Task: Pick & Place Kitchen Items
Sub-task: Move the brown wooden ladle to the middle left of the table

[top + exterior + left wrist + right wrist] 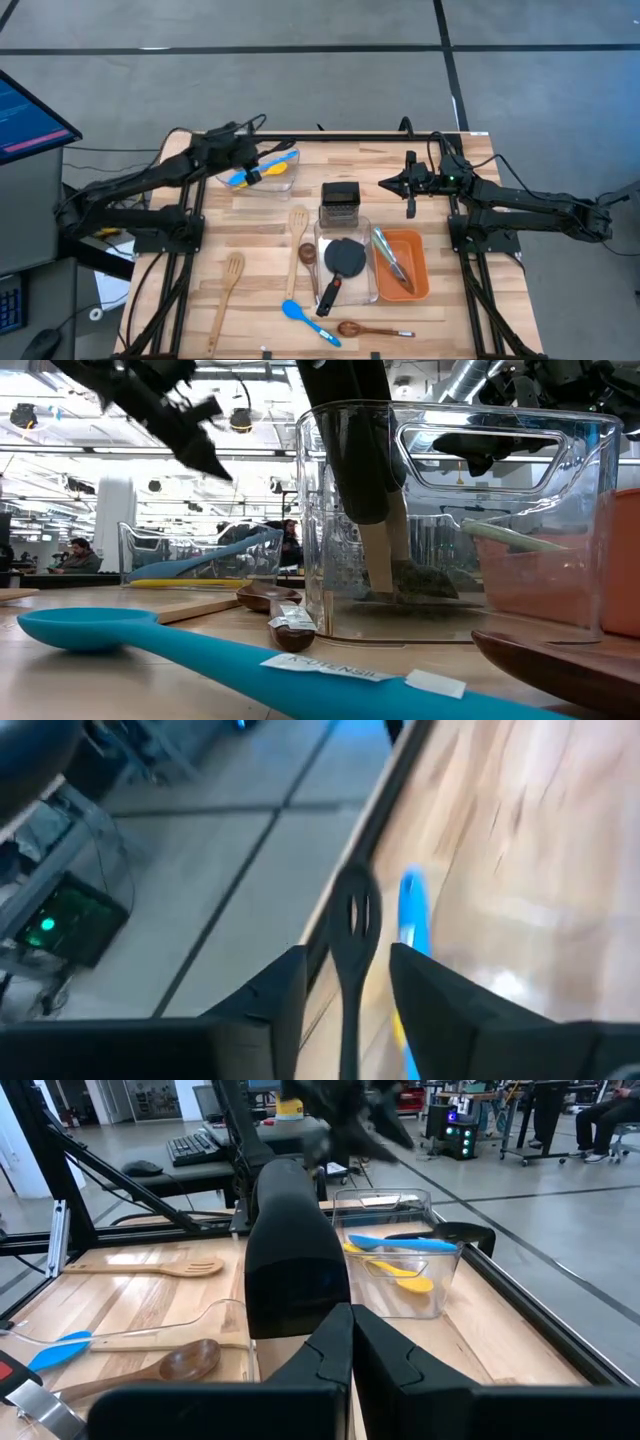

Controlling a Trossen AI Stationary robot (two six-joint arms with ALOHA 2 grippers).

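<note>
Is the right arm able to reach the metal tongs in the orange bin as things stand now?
Probably yes. The tongs lie uncovered in the open-topped orange bin, on the right arm's side of the table. The right gripper is shut and hovers farther back near the grater, with nothing between it and the bin.

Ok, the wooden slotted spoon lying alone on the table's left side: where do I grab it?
By its slim handle, about midway, coming straight down from above and closing across it. The wooden slotted spoon lies flat on the table with bare wood on both sides, so a top approach looks unobstructed. The wide head would likely be harder to span.
</note>
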